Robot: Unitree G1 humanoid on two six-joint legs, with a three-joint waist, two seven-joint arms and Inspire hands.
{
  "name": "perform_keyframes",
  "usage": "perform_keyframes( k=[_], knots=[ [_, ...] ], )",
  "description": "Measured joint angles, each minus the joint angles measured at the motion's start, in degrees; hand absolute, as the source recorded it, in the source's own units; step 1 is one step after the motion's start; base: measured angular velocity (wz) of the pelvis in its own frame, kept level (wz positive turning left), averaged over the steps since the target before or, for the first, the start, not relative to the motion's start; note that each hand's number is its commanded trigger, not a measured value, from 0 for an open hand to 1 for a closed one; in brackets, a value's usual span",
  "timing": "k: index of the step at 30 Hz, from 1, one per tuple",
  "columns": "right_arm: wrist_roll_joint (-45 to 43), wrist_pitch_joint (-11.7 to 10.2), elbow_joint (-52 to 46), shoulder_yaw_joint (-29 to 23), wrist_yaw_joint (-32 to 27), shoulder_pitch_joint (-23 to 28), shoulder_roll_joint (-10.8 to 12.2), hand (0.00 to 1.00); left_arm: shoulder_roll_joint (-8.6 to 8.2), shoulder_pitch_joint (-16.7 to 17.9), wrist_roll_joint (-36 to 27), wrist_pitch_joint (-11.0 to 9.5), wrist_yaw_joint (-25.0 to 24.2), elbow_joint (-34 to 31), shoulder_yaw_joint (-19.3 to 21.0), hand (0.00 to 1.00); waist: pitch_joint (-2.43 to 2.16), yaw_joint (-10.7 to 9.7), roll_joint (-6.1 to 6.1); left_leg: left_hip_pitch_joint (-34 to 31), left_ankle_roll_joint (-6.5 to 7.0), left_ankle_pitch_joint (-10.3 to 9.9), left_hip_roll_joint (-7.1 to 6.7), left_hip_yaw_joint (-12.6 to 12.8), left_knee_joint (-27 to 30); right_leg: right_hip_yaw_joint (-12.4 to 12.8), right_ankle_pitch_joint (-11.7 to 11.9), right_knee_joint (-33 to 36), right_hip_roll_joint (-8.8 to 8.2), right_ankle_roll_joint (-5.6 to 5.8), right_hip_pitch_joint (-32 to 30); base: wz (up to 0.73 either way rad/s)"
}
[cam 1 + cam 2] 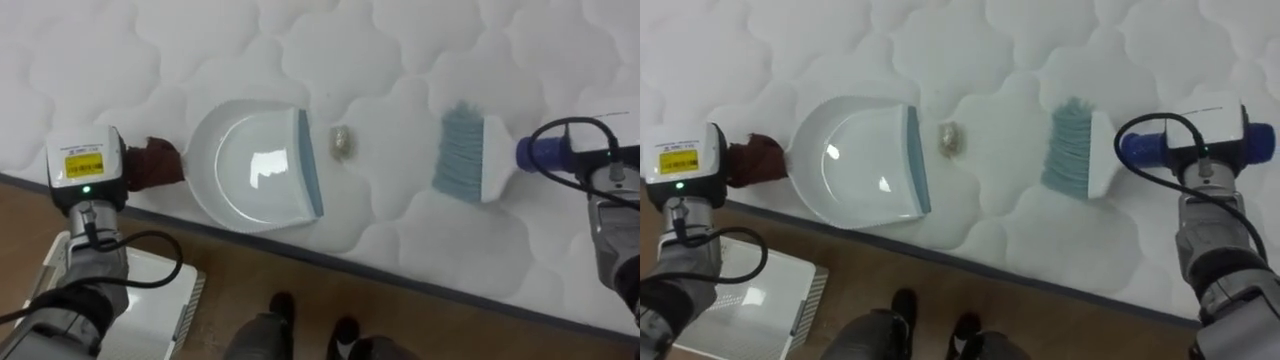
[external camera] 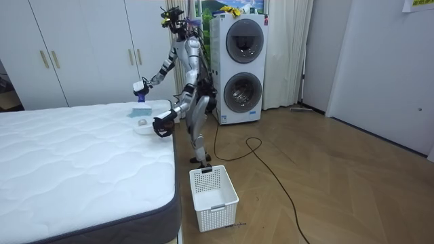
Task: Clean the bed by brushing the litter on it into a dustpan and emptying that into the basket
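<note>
STEP: sweep-in | left hand [image 1: 155, 162]: apparently clamped on dustpan [image 1: 250, 165] handle, lip flat on mattress [image 1: 120, 60] to catch crumpled scrap [image 1: 341, 141], frame centre | right hand [image 2: 140, 87]: closed on brush handle | hand brush [image 1: 468, 152]: centre right, bristles facing scrap for push.

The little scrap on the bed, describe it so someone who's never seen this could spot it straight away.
On the white quilted mattress, near the edge by the robot, a white dustpan lies left of a brush with light blue bristles. The scrap sits between them, just off the dustpan's blue-grey lip: a small, greyish-tan crumpled lump, far smaller than either tool.
</note>
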Motion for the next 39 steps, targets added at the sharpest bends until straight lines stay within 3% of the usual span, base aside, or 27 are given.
perform_keyframes(
  k=[4, 9, 16, 32, 39],
  knots=[
    [-0.32, 0.08, -0.52, 1.13, 0.64, 0.0, 0.35, 1.0, 0.72, 0.0, -0.07, 0.04, -1.22, -0.07, 0.11, 1.0, 0.06, 0.16, -0.1, 0.35, -0.13, 0.08, 0.92, -0.01, -1.04, -0.15, 1.56, -2.84, 1.47, 0.0, 1.24, -0.08],
    [-0.64, 0.91, -0.79, 1.13, 1.32, 0.01, 0.82, 1.0, 1.07, 0.0, -0.07, 0.07, -2.38, -0.53, 0.13, 1.0, 0.11, 0.14, -0.17, 0.31, -0.21, 0.03, 1.14, -0.13, -1.26, -0.24, 1.88, -3.81, 1.89, 0.01, 1.56, 0.0],
    [-0.58, 2.09, -1.01, 1.42, 1.78, 0.06, 2.21, 1.0, 0.71, 0.08, -0.11, 0.43, -2.56, -0.43, 0.11, 1.0, 0.43, 0.13, -0.56, 1.36, -0.32, 0.08, 1.2, -0.19, -1.71, -0.4, 2.25, -4.62, 2.06, 0.0, 2.75, 0.0],
    [-0.41, 2.51, -1.74, 2.82, 1.65, 0.07, 3.67, 1.0, 0.39, 0.16, -0.07, 0.86, -2.52, -1.7, 0.03, 1.0, 0.44, 0.17, -0.53, 1.42, -0.59, 0.36, 1.15, -0.32, -3.03, -1.56, 2.56, -5.85, 2.06, -0.01, 2.97, 0.0],
    [-1.31, 2.48, -4.48, 4.1, 1.41, 0.12, 5.71, 1.0, -0.33, 1.07, -0.12, 0.9, -2.44, -3.11, -0.35, 1.0, 0.44, 0.08, -0.49, 2.24, -0.71, 0.44, 0.97, -0.43, -3.34, -1.65, 2.55, -5.83, 2.01, -0.01, 3.62, 0.0]
  ],
)
